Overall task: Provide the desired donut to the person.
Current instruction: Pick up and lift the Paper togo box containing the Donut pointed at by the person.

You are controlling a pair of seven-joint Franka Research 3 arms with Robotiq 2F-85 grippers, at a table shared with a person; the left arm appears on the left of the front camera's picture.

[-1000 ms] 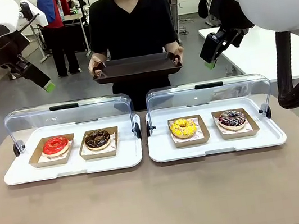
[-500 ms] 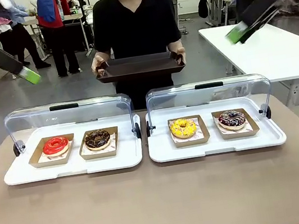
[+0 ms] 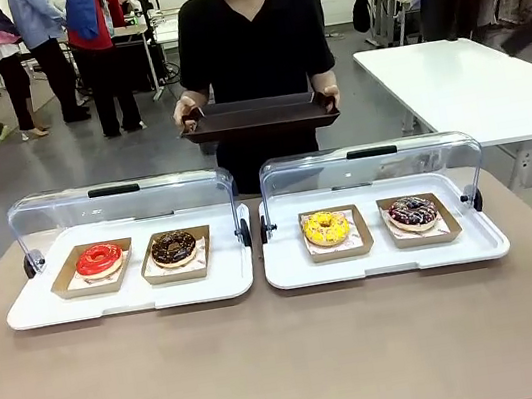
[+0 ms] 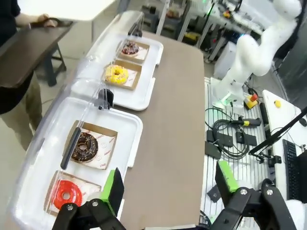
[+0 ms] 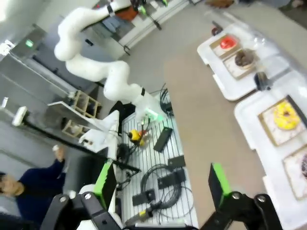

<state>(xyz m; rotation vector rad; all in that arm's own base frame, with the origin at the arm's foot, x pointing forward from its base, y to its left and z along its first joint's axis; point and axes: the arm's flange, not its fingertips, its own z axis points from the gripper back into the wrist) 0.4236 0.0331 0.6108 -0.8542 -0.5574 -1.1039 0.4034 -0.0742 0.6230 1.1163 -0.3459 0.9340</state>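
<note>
Brown cardboard trays point(image 3: 65, 284), set on white clear-lidded platters point(image 3: 140, 295), are judged the safest hold for the soft, smearable glazed donuts point(image 3: 326, 227) lying in them, while the left gripper point(image 4: 169, 184) and right gripper point(image 5: 162, 181) are seen spread wide, empty.

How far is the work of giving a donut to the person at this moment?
Done: nothing yet; the red donut, chocolate donut, yellow donut and dark sprinkled donut all lie in their cardboard trays. In hand: nothing; the left gripper and right gripper are open and empty. Left: bring the wanted donut to the empty brown tray that the person holds.
</note>
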